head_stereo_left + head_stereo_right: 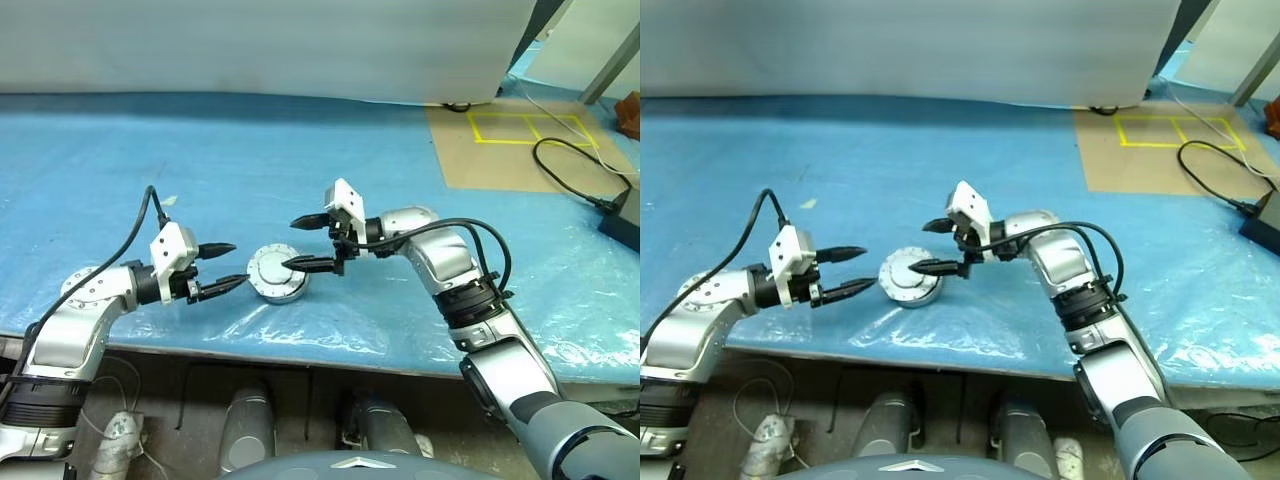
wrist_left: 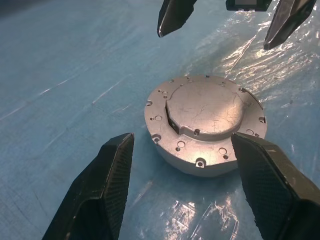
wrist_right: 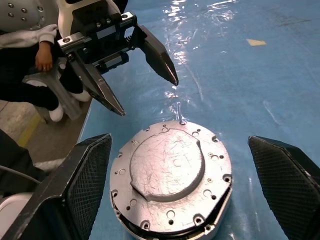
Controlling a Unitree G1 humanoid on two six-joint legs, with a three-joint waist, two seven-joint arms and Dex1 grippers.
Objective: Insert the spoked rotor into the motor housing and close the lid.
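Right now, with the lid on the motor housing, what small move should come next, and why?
Probably bring the right hand in to the lid to seat it. Its fingers are open, holding nothing, and the lid looks tilted, with a dark gap at its edge, so the task isn't done yet. The left hand is open beside it.

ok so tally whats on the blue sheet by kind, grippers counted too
motor housing with its lid on: 1
open grippers: 2, the left gripper and the right gripper
small pale scrap on the blue sheet: 1
total: 4
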